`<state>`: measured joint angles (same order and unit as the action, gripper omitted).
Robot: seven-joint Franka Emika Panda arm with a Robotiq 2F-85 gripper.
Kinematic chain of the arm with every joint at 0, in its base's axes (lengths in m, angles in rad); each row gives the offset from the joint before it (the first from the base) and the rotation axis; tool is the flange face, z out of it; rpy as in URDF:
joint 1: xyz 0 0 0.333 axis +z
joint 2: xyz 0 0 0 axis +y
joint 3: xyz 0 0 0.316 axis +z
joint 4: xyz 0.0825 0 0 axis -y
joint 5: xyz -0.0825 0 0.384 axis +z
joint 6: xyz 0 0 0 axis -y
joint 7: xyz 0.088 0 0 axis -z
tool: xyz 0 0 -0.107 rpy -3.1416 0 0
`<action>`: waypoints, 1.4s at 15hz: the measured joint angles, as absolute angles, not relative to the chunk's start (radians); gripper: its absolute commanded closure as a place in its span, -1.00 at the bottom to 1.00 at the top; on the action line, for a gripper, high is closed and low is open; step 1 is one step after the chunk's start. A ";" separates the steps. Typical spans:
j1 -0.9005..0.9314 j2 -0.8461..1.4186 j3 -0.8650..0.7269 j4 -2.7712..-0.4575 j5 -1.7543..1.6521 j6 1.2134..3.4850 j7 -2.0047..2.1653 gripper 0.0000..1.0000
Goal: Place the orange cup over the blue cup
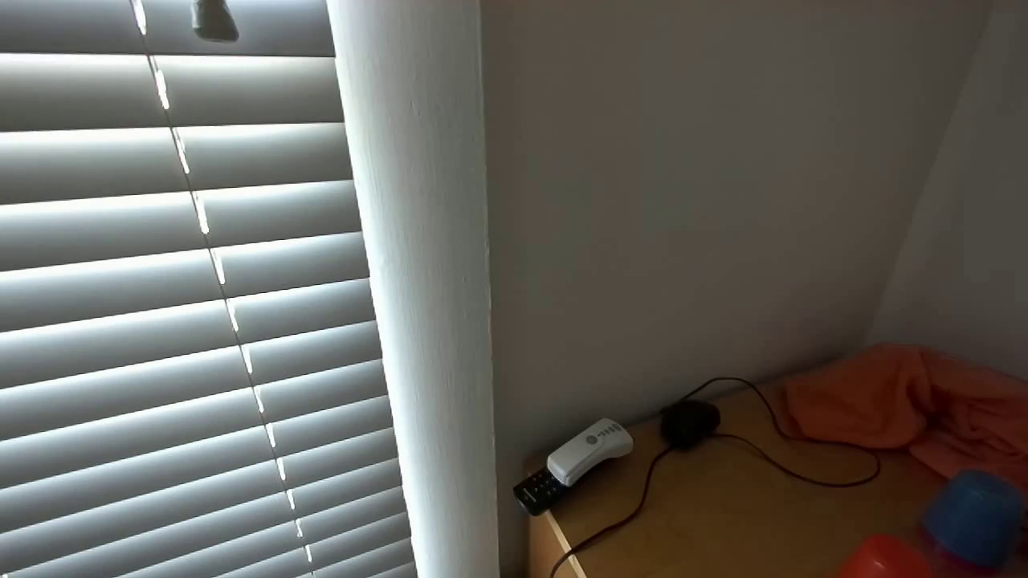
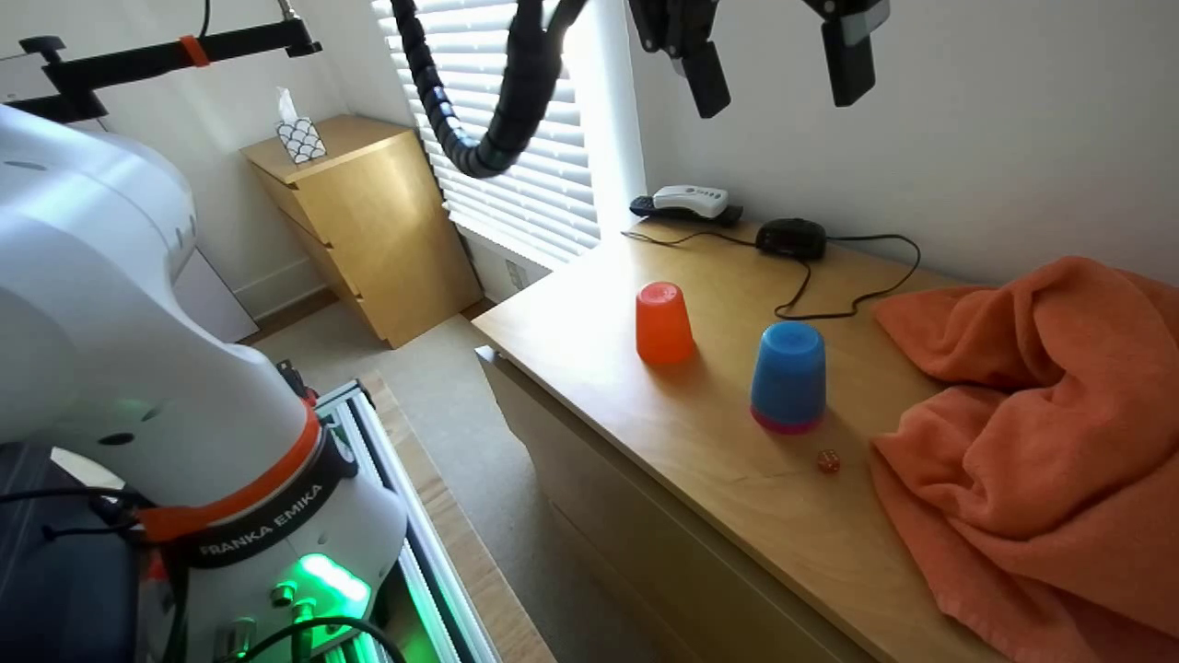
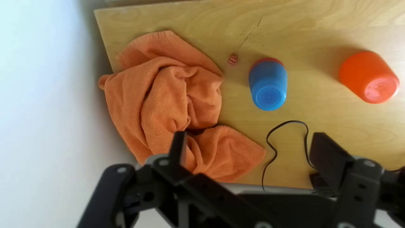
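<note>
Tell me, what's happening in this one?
The robot arm is handling nothing: its gripper hangs open and empty above the wooden surface. The orange cup and the blue cup stand apart, both upside down, so the orange one is not yet over the blue. A red die lies near the blue cup.

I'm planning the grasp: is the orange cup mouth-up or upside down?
Upside down: in an exterior view, the orange cup shows its closed base on top, and its wider end rests on the tabletop.
</note>
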<state>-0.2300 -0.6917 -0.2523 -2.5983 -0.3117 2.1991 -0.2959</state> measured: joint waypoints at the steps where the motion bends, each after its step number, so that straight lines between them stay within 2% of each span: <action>1: -0.230 -0.692 -0.252 -2.598 -0.312 2.199 -0.296 -1.00; 6: -0.219 -0.684 -0.232 -2.606 -0.303 2.190 -0.285 -1.00; 13: -0.185 -0.579 -0.112 -2.621 -0.234 2.096 -0.068 -1.00; 21: -0.167 -0.544 -0.105 -2.617 -0.213 2.096 -0.057 -1.00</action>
